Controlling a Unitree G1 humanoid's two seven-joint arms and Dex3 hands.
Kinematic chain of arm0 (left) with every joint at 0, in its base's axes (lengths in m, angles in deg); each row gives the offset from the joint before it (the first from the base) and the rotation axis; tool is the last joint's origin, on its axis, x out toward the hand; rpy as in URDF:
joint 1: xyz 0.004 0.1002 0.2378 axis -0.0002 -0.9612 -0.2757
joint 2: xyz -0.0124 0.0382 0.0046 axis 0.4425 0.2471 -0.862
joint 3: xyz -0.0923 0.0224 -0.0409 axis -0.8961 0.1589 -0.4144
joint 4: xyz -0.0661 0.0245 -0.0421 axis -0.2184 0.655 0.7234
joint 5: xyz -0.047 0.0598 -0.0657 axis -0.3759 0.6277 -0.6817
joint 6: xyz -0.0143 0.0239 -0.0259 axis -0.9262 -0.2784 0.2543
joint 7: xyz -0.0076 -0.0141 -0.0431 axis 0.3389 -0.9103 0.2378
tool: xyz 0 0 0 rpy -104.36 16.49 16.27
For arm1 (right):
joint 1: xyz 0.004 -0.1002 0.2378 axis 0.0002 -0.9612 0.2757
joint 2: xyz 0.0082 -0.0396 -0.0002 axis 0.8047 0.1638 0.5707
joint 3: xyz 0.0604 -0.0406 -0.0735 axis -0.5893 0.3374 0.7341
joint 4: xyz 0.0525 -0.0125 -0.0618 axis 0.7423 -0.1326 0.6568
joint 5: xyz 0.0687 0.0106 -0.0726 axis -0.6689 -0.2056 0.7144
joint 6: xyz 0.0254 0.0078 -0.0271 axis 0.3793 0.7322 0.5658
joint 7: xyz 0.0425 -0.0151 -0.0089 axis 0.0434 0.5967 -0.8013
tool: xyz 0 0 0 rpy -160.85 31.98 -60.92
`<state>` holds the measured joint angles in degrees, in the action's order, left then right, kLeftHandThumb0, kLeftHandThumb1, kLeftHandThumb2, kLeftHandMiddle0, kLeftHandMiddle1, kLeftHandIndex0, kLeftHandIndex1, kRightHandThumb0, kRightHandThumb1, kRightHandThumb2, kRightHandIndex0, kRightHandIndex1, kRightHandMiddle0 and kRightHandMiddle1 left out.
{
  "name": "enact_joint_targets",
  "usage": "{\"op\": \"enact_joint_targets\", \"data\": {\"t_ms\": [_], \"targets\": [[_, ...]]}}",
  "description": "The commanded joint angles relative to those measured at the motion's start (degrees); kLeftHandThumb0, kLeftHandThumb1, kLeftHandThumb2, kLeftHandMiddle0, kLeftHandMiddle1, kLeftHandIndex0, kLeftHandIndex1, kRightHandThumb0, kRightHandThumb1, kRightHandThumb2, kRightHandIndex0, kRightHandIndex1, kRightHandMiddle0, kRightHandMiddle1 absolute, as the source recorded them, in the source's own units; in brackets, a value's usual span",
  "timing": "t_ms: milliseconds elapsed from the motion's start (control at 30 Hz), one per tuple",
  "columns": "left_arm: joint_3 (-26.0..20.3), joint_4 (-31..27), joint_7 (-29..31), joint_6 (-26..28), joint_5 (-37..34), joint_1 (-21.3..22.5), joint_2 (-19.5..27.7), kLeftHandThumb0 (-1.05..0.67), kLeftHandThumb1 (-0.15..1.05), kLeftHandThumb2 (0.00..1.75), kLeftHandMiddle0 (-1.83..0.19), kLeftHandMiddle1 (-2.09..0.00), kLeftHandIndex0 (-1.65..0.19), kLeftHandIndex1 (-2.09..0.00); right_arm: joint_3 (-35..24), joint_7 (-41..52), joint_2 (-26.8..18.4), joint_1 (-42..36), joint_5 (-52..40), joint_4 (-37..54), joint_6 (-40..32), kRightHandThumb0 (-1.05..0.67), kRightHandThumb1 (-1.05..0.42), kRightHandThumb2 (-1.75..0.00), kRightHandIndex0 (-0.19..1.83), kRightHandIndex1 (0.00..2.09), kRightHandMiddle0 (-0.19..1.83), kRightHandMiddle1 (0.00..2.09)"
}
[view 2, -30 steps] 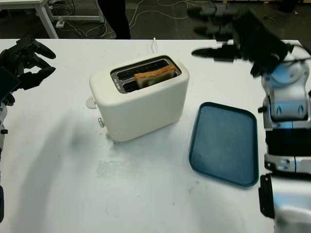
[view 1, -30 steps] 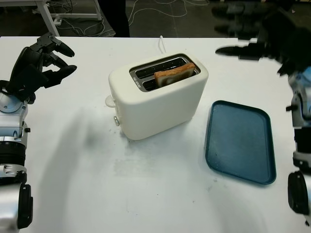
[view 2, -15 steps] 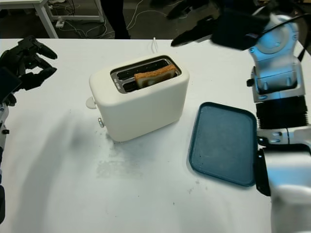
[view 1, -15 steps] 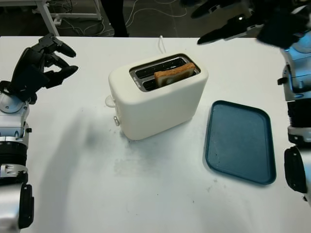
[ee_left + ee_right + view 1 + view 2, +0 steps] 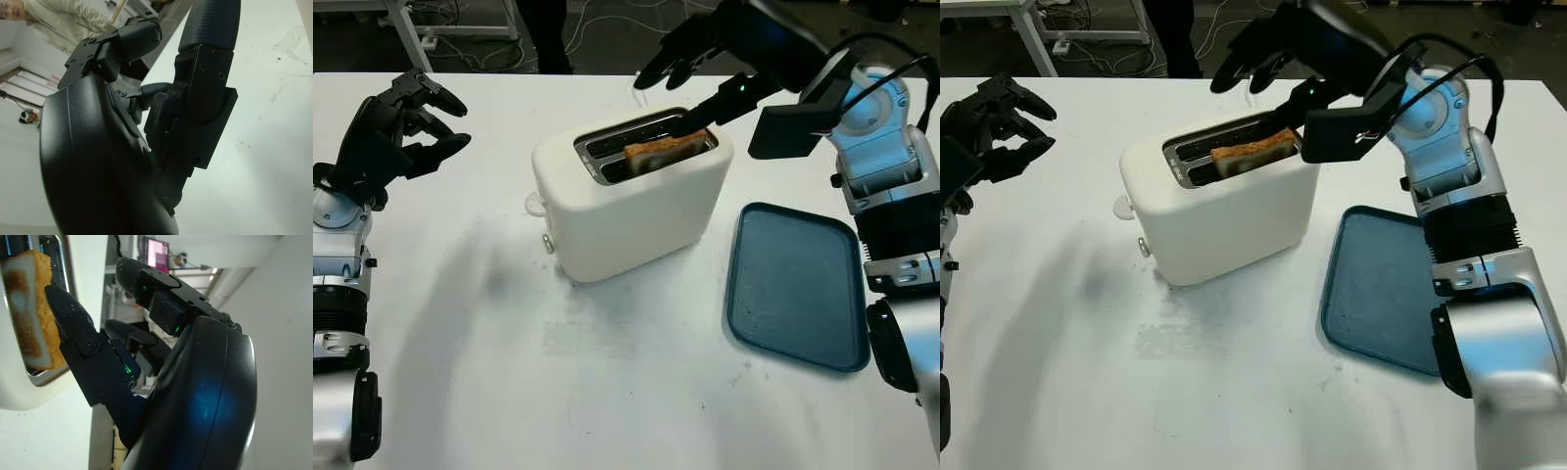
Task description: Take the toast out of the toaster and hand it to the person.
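My right hand (image 5: 690, 73) hovers over the far end of the toaster (image 5: 631, 193), holding nothing and open. One hard black finger (image 5: 73, 328) lies low beside the toast (image 5: 666, 149), at the slice's end; from the wrist it looks as if it just touches the crust, though I cannot be sure of it. My other fingers hang above the toaster's far side.

The toast stands upright in the nearer slot, its top edge poking out — a golden brown, rough-grained crust with a paler, porous face. The toaster is a smooth, cream, rounded box with two dark metal-lined slots on top and a small knob on its left end. A white cord (image 5: 637, 84) runs from behind it toward the far edge of the table (image 5: 489, 392), whose top is flat, white and a little scuffed.

To the right of the toaster, near it but not touching, lies a dark blue-green tray (image 5: 796, 286) — a shallow rectangle with rounded corners and a raised rim.

My left hand (image 5: 396, 127) is raised over the table's left side, well apart from the toaster, fingers curled around nothing.
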<state>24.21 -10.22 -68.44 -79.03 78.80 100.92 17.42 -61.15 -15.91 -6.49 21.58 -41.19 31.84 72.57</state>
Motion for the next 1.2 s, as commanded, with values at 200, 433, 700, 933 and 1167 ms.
{"op": "enact_joint_targets", "data": {"t_ms": [200,433,700,933,1167], "targets": [[-0.4,0.5,0.2,-0.1,-1.2,0.1,-0.3,-1.05,0.92,0.13,-0.32,-1.55,-0.29,-1.46,1.3,2.9,0.5,-1.6,-0.5,-0.3,0.9,-0.45,-0.63,0.00,0.82,0.63,0.99,0.12],[-0.3,0.4,0.0,-0.2,-1.1,-0.1,-0.2,-1.05,0.92,0.14,-0.32,-1.55,-0.28,-1.47,1.8,4.6,0.7,-1.9,0.4,0.4,-1.8,-0.41,-0.66,-0.01,0.79,0.62,0.97,0.09],[-0.2,1.2,0.0,-1.2,-0.8,0.2,0.0,-1.05,0.92,0.14,-0.33,-1.55,-0.28,-1.46,2.9,1.4,0.9,-2.7,5.0,-0.3,-1.4,-0.32,-0.66,0.00,0.84,0.60,0.98,0.08],[-0.1,0.8,-0.2,-0.6,-0.7,0.1,0.0,-1.05,0.92,0.14,-0.31,-1.54,-0.28,-1.45,3.8,-1.0,1.6,-2.5,7.0,-2.6,-0.7,-0.26,-0.69,-0.01,0.82,0.58,0.97,0.06],[-0.1,1.2,-0.2,-0.9,-0.7,0.2,0.0,-1.05,0.92,0.13,-0.31,-1.54,-0.28,-1.46,4.8,-3.8,1.3,-1.7,9.0,-5.5,2.9,-0.27,-0.69,0.00,0.83,0.58,1.00,0.06]]}}
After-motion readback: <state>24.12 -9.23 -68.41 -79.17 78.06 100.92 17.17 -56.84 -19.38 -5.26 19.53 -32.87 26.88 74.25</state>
